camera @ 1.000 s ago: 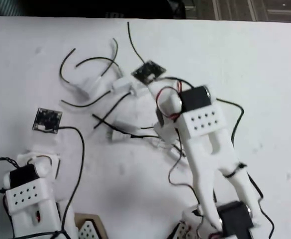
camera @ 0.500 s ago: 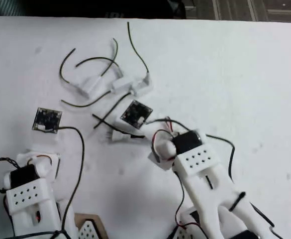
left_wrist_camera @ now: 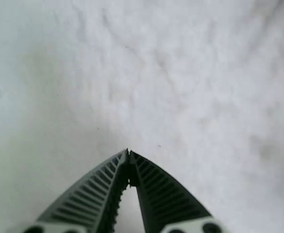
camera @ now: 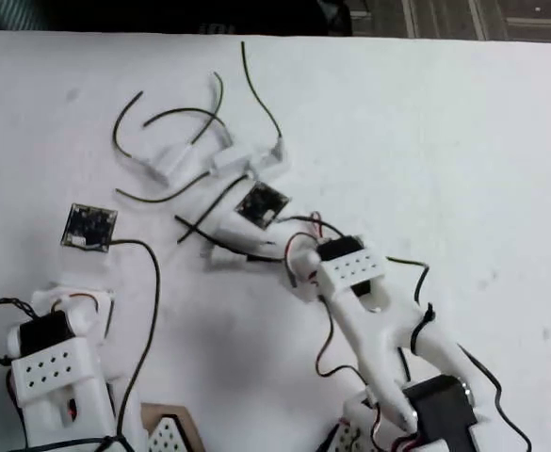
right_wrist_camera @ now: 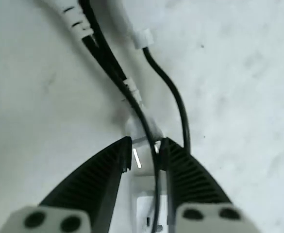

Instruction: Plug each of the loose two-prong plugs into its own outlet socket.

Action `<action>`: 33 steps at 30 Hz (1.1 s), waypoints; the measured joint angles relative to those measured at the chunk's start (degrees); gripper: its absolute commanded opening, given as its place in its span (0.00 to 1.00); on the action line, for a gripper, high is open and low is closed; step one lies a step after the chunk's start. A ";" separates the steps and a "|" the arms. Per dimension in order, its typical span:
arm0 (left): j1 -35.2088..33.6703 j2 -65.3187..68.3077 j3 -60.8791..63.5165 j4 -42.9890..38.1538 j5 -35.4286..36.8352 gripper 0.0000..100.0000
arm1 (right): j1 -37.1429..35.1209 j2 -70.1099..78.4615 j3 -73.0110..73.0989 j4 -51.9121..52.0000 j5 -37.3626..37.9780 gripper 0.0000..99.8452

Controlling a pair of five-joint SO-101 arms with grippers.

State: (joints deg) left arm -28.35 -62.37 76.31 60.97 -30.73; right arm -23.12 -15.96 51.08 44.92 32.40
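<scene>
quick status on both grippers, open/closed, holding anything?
Left gripper: closed, fingertips meeting, nothing held.
Right gripper: closed on a white plug.

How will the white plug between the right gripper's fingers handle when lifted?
The white plug looks small and rigid, so probably light. Thin black cords curve loosely across it; they will likely flop, tug or snag. Gripped narrowly by the right gripper, it might twist.
</scene>
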 measured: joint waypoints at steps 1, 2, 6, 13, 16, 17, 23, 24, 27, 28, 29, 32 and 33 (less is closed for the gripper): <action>0.00 0.00 0.00 0.00 0.00 0.02 | 0.44 -0.70 0.00 0.00 0.00 0.02; 0.00 0.00 0.00 0.00 0.00 0.02 | 0.79 -1.76 0.00 0.00 0.09 0.02; 0.00 0.00 0.00 0.00 0.00 0.02 | 2.11 -8.00 0.09 2.20 2.55 0.02; 0.00 0.00 0.00 0.00 0.00 0.02 | 2.73 -20.04 0.09 14.24 11.60 0.02; 0.00 0.00 0.00 0.00 0.00 0.02 | 5.10 -23.30 0.09 19.16 19.60 0.02; 0.00 0.00 0.00 0.00 0.00 0.02 | 6.42 -24.18 0.09 20.31 23.03 0.02; 0.00 0.00 0.00 0.00 0.00 0.02 | 16.79 -25.14 0.09 22.07 45.98 0.02; 0.00 0.00 0.00 0.00 0.00 0.02 | 18.02 -25.14 0.09 22.07 49.14 0.02; 0.00 0.00 0.00 0.00 0.00 0.02 | 20.66 -25.14 0.09 21.98 56.09 0.02; 0.00 0.00 0.00 0.00 0.00 0.02 | 21.01 -25.14 0.09 21.19 57.05 0.03; 0.00 0.00 0.00 0.00 0.00 0.02 | 21.10 -25.14 0.09 19.69 57.32 0.04; 0.00 0.00 0.00 0.00 0.00 0.02 | 21.27 -25.14 0.09 13.27 53.45 0.17; 0.00 0.00 0.00 0.00 0.00 0.02 | 21.45 -25.14 0.09 11.25 50.20 0.22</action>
State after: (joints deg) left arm -28.35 -62.37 76.31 60.97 -30.73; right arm -1.67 -41.10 51.16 56.18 82.59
